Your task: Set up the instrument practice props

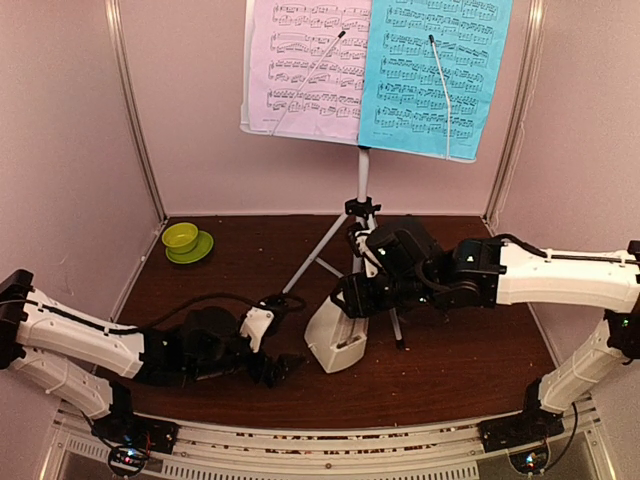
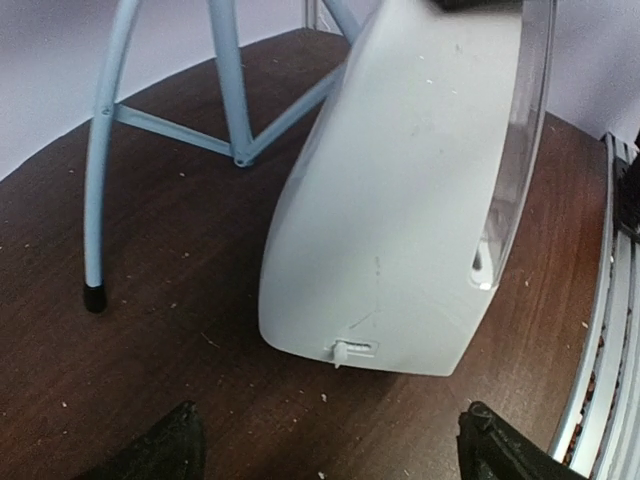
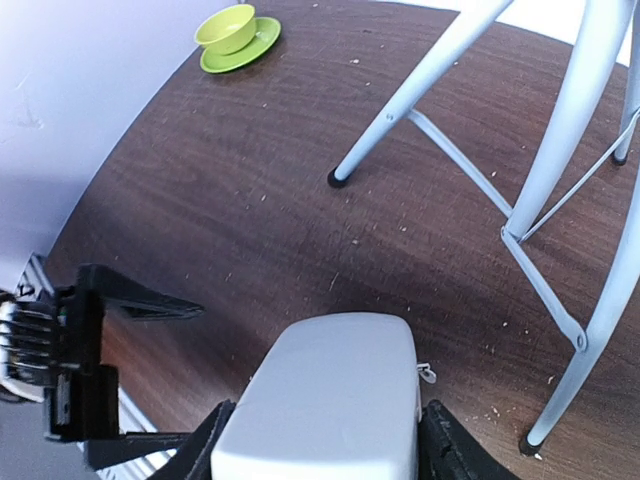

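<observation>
Metronome (image 1: 335, 340) sits at the middle of the desk (image 1: 450, 350), just near the tripod (image 1: 330, 245) legs, its narrow top pinched between the fingers of the right end effector (image 3: 325, 445). The left end effector (image 2: 330, 450) hovers low on its near left side, fingers spread and holding nothing. At the far side, the music stand (image 1: 362, 180) carries a lilac page (image 1: 305, 70) on the left and a cyan page (image 1: 430, 75) on the right.

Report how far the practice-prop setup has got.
Done: the music stand is up, with the lilac page and cyan page on it. In hand: the right gripper clamps the tilted metronome; the left gripper is open at its base. Left, likely: standing it upright and removing its front cover.
</observation>
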Robot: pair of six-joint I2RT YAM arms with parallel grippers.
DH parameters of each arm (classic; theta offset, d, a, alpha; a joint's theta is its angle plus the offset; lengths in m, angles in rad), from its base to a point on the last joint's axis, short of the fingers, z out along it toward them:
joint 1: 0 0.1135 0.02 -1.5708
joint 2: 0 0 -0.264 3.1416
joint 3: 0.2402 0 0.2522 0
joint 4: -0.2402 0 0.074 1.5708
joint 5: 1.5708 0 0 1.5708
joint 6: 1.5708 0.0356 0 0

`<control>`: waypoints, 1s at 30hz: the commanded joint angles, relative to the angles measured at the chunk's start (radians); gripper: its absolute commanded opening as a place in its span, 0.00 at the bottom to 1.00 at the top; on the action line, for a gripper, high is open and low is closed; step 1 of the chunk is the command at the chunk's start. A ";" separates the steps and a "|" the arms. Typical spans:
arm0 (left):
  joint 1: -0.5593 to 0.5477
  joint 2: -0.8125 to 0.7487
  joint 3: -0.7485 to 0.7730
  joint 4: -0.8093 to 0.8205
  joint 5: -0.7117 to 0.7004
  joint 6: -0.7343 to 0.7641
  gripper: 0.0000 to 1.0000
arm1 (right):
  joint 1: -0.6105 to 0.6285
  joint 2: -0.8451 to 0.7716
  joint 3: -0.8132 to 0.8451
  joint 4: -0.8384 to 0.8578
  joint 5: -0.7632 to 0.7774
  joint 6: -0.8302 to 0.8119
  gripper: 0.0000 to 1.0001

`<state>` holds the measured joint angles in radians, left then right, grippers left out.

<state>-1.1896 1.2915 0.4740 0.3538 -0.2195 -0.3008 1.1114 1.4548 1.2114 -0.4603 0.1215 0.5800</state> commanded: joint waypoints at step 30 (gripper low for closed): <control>0.081 -0.138 -0.046 -0.038 -0.141 -0.113 0.91 | 0.023 0.009 0.045 0.098 0.019 0.019 0.98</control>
<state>-1.1248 1.1843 0.4507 0.2867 -0.3828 -0.3992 1.1591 1.6352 1.3602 -0.4778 0.1909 0.6575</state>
